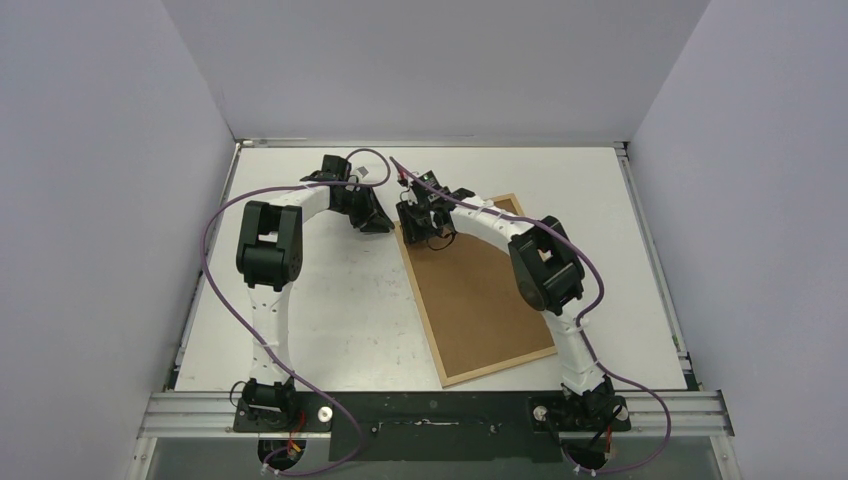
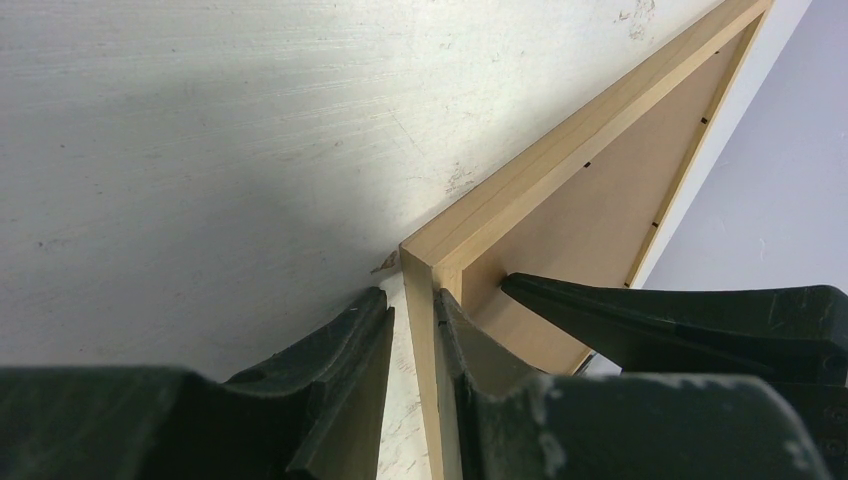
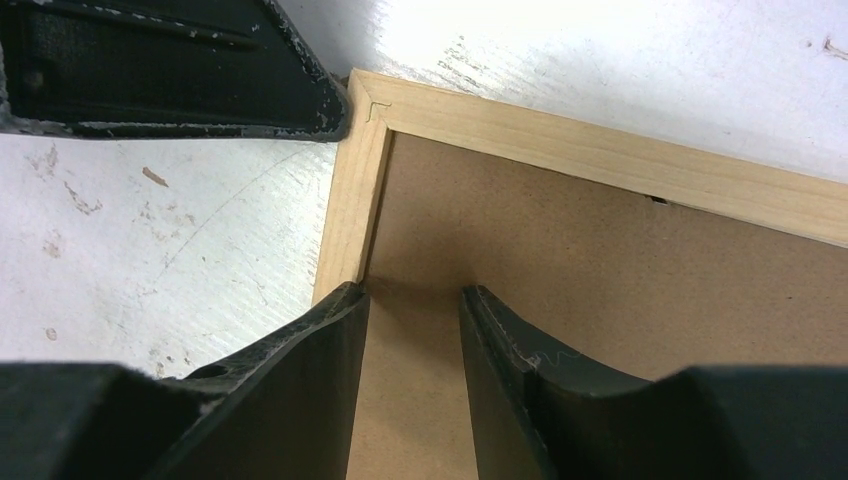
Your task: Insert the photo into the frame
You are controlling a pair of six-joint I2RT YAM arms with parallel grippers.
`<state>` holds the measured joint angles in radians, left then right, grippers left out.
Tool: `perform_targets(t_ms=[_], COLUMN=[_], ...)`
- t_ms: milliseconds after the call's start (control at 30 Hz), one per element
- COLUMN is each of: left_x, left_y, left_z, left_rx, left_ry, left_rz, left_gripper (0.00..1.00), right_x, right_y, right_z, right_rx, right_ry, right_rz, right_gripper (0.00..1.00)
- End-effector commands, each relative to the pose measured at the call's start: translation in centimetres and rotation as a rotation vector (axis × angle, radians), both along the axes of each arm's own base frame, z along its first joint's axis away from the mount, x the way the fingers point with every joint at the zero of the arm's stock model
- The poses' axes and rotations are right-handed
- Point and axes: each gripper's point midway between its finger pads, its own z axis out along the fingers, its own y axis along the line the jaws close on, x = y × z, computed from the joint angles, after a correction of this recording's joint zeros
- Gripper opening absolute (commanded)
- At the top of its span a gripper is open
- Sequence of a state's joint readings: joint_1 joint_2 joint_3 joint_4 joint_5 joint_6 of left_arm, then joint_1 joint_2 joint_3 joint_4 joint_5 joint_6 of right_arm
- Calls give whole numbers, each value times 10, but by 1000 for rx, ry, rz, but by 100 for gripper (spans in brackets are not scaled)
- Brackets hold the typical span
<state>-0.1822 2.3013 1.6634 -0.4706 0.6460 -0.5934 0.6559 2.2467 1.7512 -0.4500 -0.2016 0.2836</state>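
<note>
The thin light-wood frame (image 1: 419, 300) lies flat on the white table, filled by the brown backing board (image 1: 480, 290). The photo is not in view. My left gripper (image 1: 385, 222) is at the frame's far left corner. In the left wrist view it (image 2: 412, 305) is nearly closed astride the frame's (image 2: 520, 190) side rail, the inner finger touching the rail, the outer one a little off it. My right gripper (image 3: 412, 295) is open just inside that corner, tips down on the backing board (image 3: 600, 280), its left finger against the frame's (image 3: 600, 150) inner edge.
Grey walls enclose the table on three sides. The frame lies askew right of centre, its near corner close to the right arm's base (image 1: 580, 405). The two grippers almost touch at the corner; the left one's finger (image 3: 180, 70) shows in the right wrist view.
</note>
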Motion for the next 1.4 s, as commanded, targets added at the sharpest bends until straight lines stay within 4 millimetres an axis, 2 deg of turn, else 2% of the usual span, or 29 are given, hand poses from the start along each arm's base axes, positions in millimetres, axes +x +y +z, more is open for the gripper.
perform_targets(t_ms=[0,367,600,733,1033,1367], left_x=[-30,-30,-30,-30,-29,-30], left_y=[20,20,20,19,20,21], left_z=[-62,-62,-62,-62,-62,-62], left_rx=[165,162,160,158,158,160], left_ry=[139,139,138,139,141,143], left_rz=[-3,-2,-4,-4,-2,-1], left_gripper=[23,23,23,23,23,23], right_x=[-39,-43,-44,-45,-45,-45], right_y=[-35,-35,-40,-39,-31,-35], right_z=[-57,-68,-73,-74,-71,-76], right_rx=[-202,-293,-327,-330,-215,-178], right_ry=[143,127,134,137,191,223], right_rz=[29,34,28,23,4,-8], right_gripper=[40,37,28,27,37,41])
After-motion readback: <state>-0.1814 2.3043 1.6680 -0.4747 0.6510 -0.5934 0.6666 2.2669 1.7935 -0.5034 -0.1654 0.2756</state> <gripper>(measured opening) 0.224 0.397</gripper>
